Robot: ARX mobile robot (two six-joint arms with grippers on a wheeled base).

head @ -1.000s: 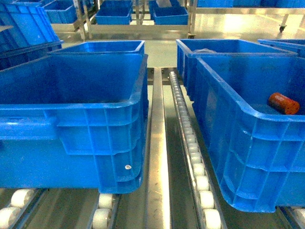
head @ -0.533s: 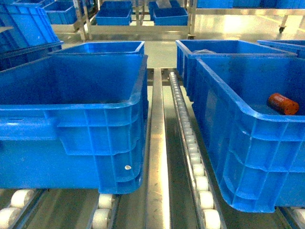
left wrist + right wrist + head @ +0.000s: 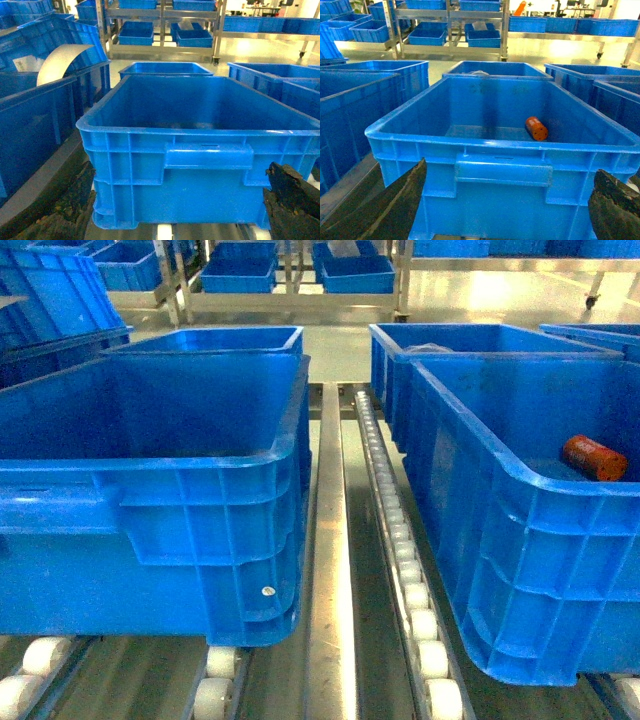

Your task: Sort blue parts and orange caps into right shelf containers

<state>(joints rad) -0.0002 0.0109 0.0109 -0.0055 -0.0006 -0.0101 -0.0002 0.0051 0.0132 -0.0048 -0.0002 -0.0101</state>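
One orange cap (image 3: pixel 536 128) lies in the right container (image 3: pixel 500 170), floor partly hidden.

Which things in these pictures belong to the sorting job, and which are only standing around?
For the job:
- orange cap, lying in the right bin
- left bin
- roller shelf under both bins
No blue parts show.

Just standing around:
- bins on the far racks
- curved white sheet in a side bin

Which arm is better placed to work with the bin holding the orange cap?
Right, likely. Its wrist camera faces the right bin with the orange cap inside; the left wrist view faces the left bin.
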